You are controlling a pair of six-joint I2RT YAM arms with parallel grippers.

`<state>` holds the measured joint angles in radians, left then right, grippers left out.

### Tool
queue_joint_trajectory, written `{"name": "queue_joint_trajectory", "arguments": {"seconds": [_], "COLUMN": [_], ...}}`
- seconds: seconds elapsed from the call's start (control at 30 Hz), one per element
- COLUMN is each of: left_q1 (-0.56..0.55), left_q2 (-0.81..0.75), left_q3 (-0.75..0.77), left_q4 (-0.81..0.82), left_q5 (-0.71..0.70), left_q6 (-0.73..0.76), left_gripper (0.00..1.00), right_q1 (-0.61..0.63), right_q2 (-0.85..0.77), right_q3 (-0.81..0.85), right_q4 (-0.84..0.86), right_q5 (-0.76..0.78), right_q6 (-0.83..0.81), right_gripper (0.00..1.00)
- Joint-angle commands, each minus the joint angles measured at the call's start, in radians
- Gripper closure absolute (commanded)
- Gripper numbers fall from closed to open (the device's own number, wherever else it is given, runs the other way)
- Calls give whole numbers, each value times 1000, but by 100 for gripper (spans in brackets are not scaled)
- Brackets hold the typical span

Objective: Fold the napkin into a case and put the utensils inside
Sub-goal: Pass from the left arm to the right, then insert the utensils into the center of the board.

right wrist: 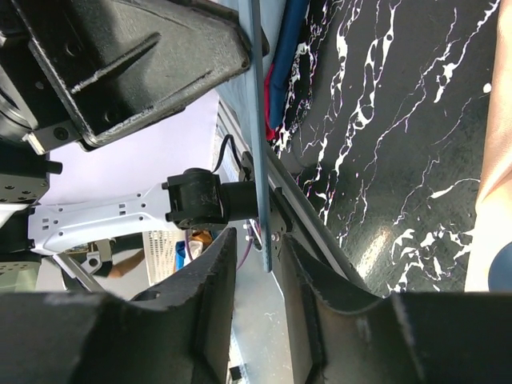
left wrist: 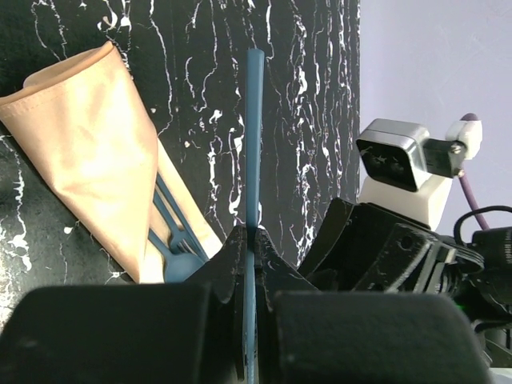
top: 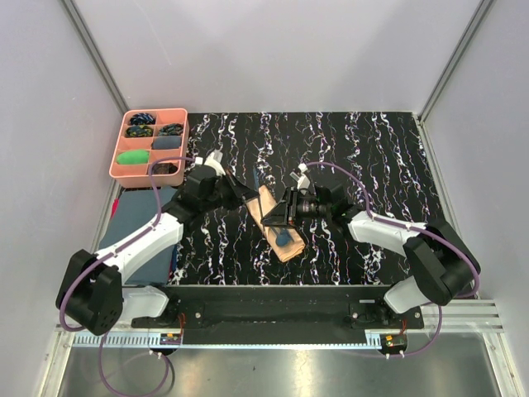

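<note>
The peach-orange napkin lies folded as a narrow case in the middle of the black marbled table. A dark blue fork and spoon stick out of its open end. My left gripper hovers just left of the case, shut on a third slim blue utensil. That utensil reaches across to my right gripper. Its free end hangs between the right fingers, which stand apart with a gap on each side.
A pink compartment tray with small coloured bundles sits at the back left. A dark blue-grey cloth lies along the left edge under the left arm. The two wrists are close together over the case.
</note>
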<state>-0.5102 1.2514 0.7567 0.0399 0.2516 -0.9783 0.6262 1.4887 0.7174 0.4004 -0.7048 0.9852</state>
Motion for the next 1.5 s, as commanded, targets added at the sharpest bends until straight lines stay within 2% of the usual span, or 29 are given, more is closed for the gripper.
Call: {"name": "queue_joint_trajectory", "arguments": {"seconds": [0.0,0.1,0.17,0.23,0.33,0.37,0.4,0.53,0.6,0.63,0.67,0.73,0.77,0.8,0.87,0.9,1.1,1.23,1.3,1.47], "left_q1": [-4,-4,-4,-4,-4,-4,-4,-5,-4,-2,-1,1,2,4,6,6,6,2,1,1], "left_q2": [-32,-30,-26,-27,-32,-35,-33,-29,-29,-29,-32,-41,-41,-38,-29,-12,95,227,301,361], "left_q3": [-5,-11,-13,-11,-19,-20,-19,3,13,15,21,24,33,38,61,66,93,159,184,227], "left_q4": [51,69,81,80,84,89,89,48,15,0,-27,-70,-90,-107,-152,-167,-186,-179,-181,-176], "left_q5": [21,31,34,35,35,37,38,37,22,11,0,-40,-57,-81,-92,-107,-78,-8,20,-30], "left_q6": [-16,-34,-45,-43,-53,-56,-56,-24,-14,-2,6,29,38,49,76,82,113,153,158,170], "left_gripper": [100,100,100,100,100,100,100,98,87,73,65,54,53,53,54,54,59,67,75,80], "right_q1": [-8,-8,-8,-8,-8,-8,-10,-14,-19,-20,-28,-31,-33,-33,-34,-34,-34,-34,-33,-20], "right_q2": [2,7,12,19,22,22,21,12,7,-1,-8,-39,-53,-64,-91,-105,-114,-82,-45,-24], "right_q3": [1,7,7,7,8,8,8,7,5,7,14,27,49,63,86,97,177,224,247,306], "right_q4": [63,69,77,89,95,97,94,32,-12,-43,-79,-233,-303,-453,-559,-675,-1021,-1153,-1206,-1229], "right_q5": [-38,-41,-48,-53,-56,-58,-58,-39,-38,-35,-21,10,66,94,158,184,297,309,309,291], "right_q6": [4,4,7,13,13,13,12,-32,-54,-86,-108,-202,-241,-281,-373,-423,-560,-641,-681,-706], "right_gripper": [65,67,71,80,87,96,99,100,100,100,100,100,100,100,100,100,100,100,100,100]}}
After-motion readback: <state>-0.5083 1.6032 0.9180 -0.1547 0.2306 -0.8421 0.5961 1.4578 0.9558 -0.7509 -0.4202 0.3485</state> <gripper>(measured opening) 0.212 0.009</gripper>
